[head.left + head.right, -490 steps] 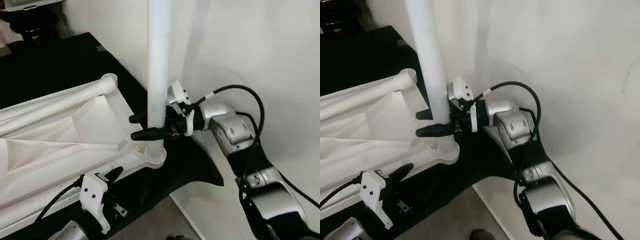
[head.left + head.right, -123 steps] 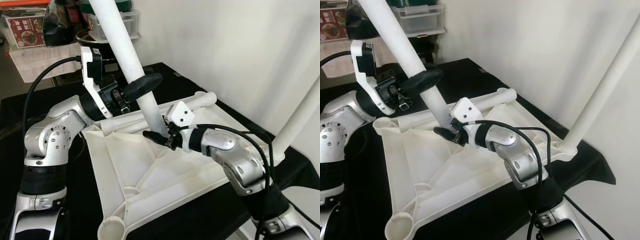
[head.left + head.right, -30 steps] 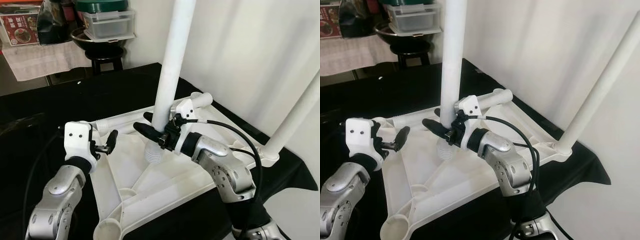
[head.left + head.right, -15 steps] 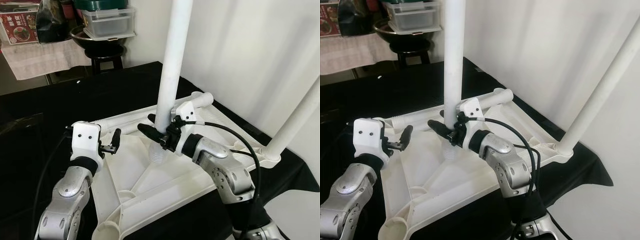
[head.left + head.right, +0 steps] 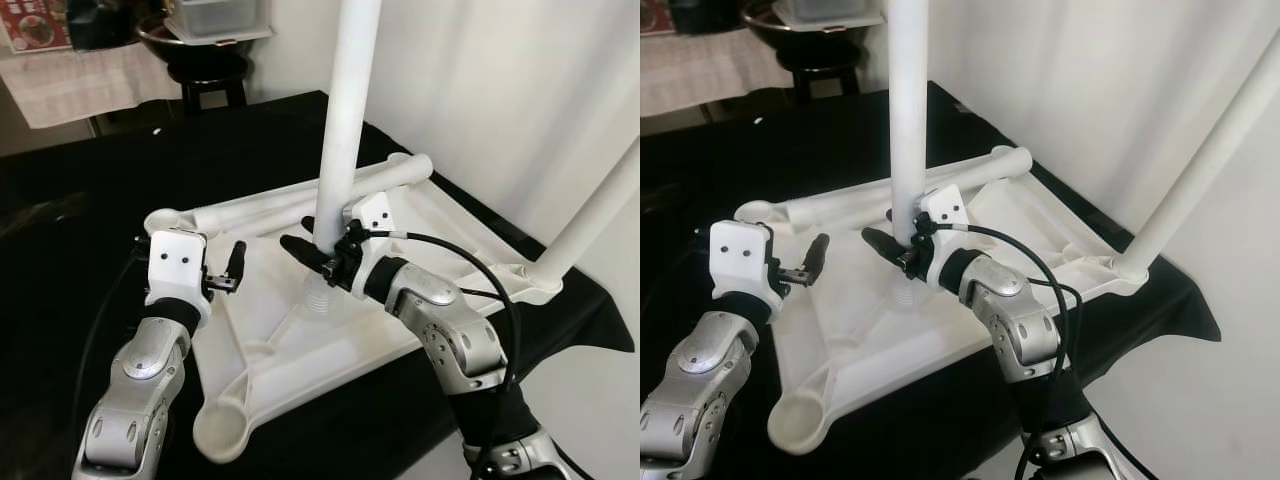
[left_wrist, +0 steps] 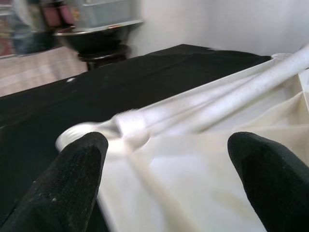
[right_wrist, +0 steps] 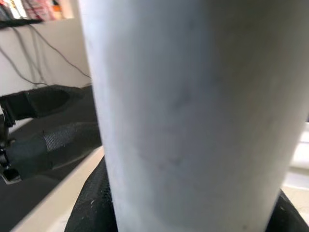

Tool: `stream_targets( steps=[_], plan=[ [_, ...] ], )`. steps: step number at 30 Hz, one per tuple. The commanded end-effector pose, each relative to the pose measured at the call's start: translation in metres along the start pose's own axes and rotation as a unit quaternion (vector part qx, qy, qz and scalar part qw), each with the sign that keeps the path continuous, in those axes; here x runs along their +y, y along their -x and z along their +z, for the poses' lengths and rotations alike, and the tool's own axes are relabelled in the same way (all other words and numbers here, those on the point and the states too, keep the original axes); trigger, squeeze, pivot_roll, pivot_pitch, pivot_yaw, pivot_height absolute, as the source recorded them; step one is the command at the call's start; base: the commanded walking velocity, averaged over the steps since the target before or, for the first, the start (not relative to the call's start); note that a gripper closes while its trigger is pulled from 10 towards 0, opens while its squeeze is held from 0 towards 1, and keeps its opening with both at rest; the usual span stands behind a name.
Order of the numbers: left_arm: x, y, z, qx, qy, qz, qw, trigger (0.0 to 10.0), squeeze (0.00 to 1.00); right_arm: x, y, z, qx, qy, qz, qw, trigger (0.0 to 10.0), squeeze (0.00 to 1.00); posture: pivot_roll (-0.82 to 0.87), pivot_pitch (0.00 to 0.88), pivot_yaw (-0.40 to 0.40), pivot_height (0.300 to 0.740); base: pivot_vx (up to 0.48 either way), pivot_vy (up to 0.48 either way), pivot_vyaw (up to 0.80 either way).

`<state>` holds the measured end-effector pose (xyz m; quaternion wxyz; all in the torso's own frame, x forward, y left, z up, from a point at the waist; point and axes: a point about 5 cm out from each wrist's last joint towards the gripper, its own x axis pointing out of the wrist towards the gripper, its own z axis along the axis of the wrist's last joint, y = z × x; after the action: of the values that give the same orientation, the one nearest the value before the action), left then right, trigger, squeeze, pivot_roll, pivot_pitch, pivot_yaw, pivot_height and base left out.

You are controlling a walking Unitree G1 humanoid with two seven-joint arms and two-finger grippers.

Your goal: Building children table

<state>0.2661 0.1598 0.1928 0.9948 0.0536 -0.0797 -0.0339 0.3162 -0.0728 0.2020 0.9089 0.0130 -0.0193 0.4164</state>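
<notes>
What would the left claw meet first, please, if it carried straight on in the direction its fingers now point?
Probably the white tabletop, around its round corner socket and the rail running off it. The left claw is open and points across that corner, with black cloth beyond. Depth is hard to judge.

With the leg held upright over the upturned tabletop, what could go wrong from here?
1. The right tool grips the white leg low down, so the long length above could tip and its threaded end swing over the flat panel.
2. That end hangs above mid-panel, away from the open corner socket, so it may be pressed in the wrong spot.
3. The left tool hovers open beside the tabletop, leaving it unsteadied.
</notes>
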Motion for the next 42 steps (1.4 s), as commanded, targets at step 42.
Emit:
stream_targets(
  steps=[42],
  plan=[
    [-0.007,0.041,-0.049,0.063,0.027,-0.082,0.994,10.0,0.0,-0.02,0.002,0.009,-0.029,0.005,-0.069,0.997,10.0,0.0,-0.22,0.035,-0.031,0.74,-0.079,0.0,0.32]
  ],
)
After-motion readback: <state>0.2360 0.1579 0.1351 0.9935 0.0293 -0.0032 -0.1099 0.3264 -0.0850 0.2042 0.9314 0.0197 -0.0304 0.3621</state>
